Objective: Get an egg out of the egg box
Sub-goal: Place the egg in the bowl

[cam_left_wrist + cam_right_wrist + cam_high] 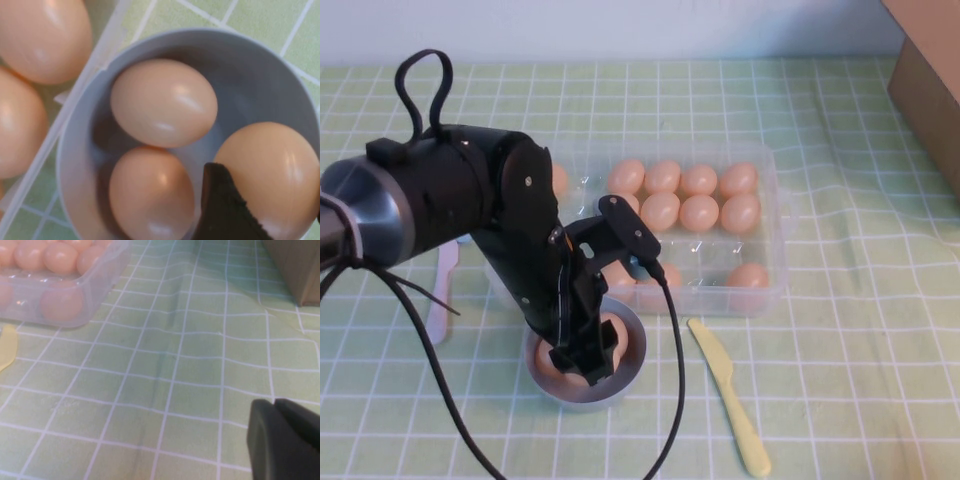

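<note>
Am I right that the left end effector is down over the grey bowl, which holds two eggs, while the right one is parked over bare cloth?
Yes: the bowl holds two eggs, with a third held in the left end effector, as the left wrist view shows. The rest stands: the left end effector is down over the bowl, and the right end effector sits over bare cloth.

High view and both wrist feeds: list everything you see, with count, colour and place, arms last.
egg box: one, clear plastic, table centre.
eggs in box: at least nine visible, peach-orange; others may be hidden by the arm.
bowl: one, grey-blue, against the box's near side.
eggs in bowl: two, plus one held in the left claw, peach-orange.
knife: one, pale yellow, right of the bowl.
white utensil: one, left of the box.
cardboard box: one, brown, far right.
tablecloth: green check.
left claw: black, down in the bowl.
right claw: black, over bare cloth right of the box, closed.
</note>
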